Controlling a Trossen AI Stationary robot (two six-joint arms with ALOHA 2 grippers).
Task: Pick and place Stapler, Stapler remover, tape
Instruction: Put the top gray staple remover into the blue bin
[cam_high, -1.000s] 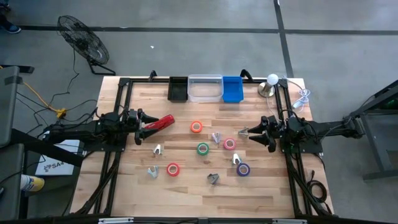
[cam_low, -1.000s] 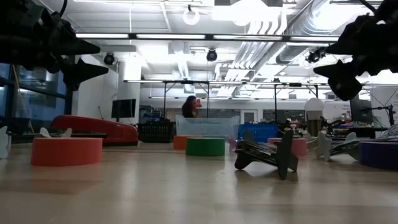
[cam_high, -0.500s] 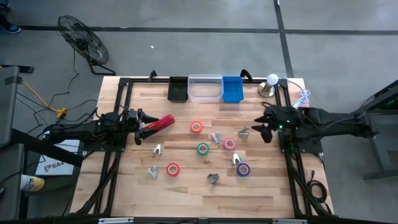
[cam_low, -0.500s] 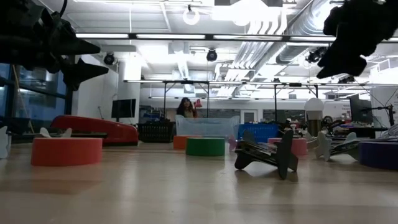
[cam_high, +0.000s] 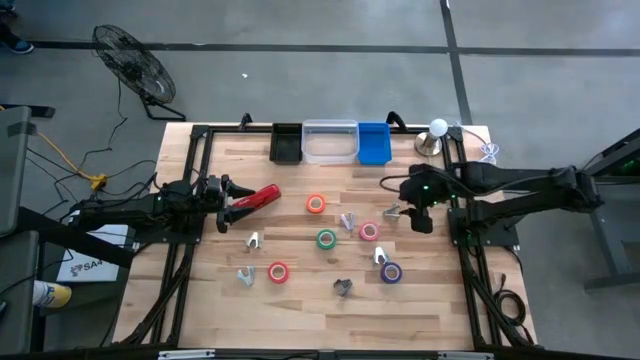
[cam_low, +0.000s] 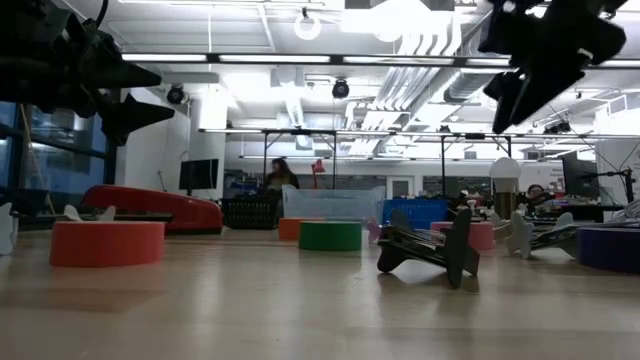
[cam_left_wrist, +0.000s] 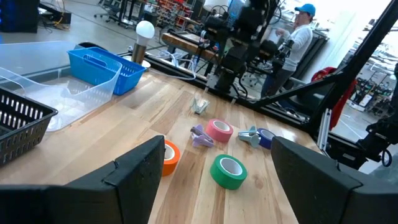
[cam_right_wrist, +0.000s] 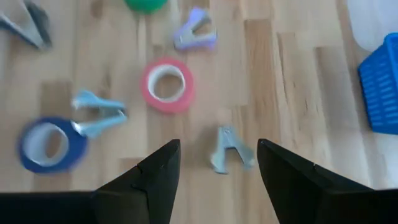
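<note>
My right hand (cam_right_wrist: 214, 177), fingers released, hovers over the silver staple remover (cam_right_wrist: 229, 149), which lies directly ahead between them.

Looking down at the wooden table (cam_right_wrist: 280, 74) past two dark fingers (cam_right_wrist: 155, 180) with a wide gap between them. A silver staple remover (cam_right_wrist: 229, 149) lies right in that gap. Near it sits a pink tape roll (cam_right_wrist: 166, 85), with a purple remover (cam_right_wrist: 194, 36) and a green roll (cam_right_wrist: 146, 5) farther on. Off to one side: a blue roll (cam_right_wrist: 48, 144) touching a light-blue remover (cam_right_wrist: 98, 113). A blue basket (cam_right_wrist: 380, 84) shows at the edge.
</note>
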